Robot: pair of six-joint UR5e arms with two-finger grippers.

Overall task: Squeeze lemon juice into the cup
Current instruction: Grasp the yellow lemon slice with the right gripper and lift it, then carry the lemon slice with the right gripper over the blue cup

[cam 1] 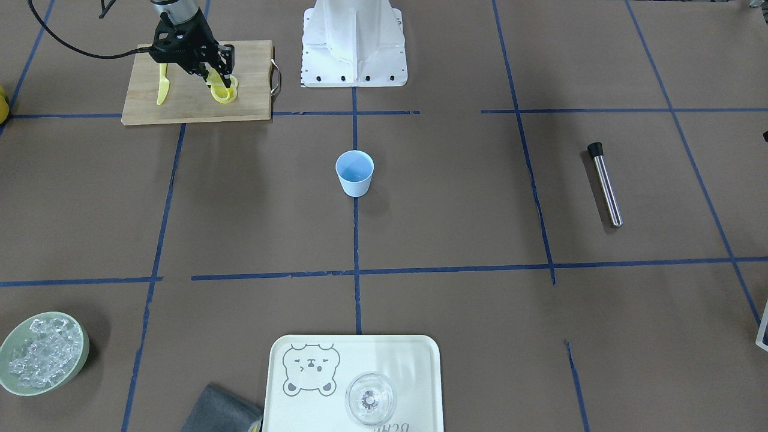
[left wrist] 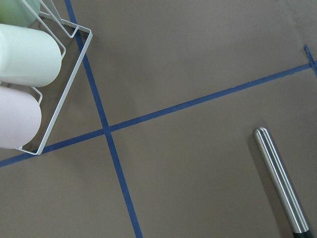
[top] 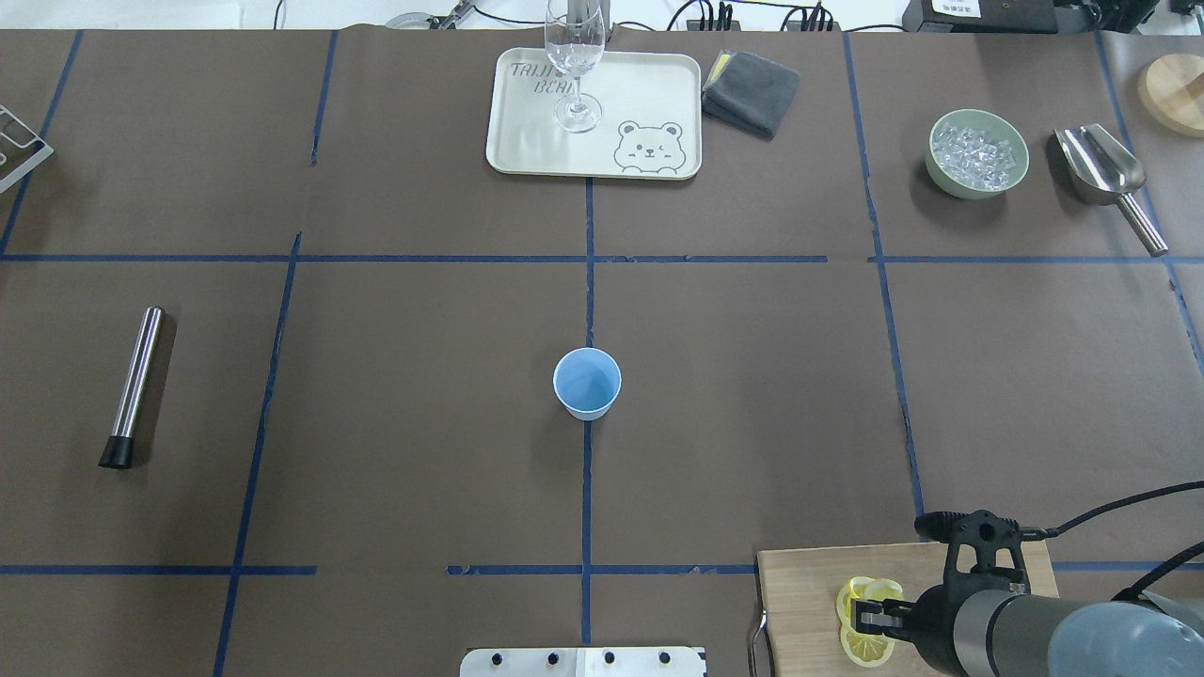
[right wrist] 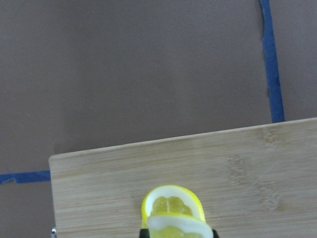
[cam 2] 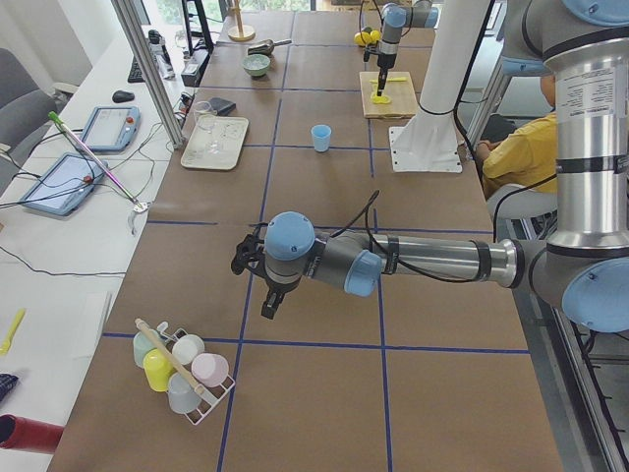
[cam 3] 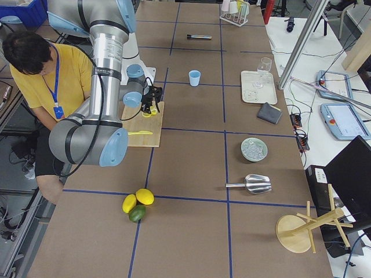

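Several yellow lemon slices (cam 1: 224, 93) lie on the wooden cutting board (cam 1: 192, 109) at the robot's right. My right gripper (cam 1: 225, 80) points down onto them. In the right wrist view its fingertips (right wrist: 144, 233) press both sides of one lemon slice (right wrist: 177, 226), with another slice (right wrist: 173, 204) lying just beyond; the gripper is part open around that slice. The light-blue cup (top: 587, 383) stands upright mid-table, far from the board. My left gripper (cam 2: 266, 309) hovers over bare table near a cup rack; it is open.
A yellow knife (cam 1: 162, 84) lies on the board. A steel rod (top: 132, 385) lies near my left arm. At the far edge are a tray (top: 527, 141) with a glass (top: 576, 66), a grey cloth (top: 752, 89), an ice bowl (top: 941, 174) and a scoop (top: 1101, 169).
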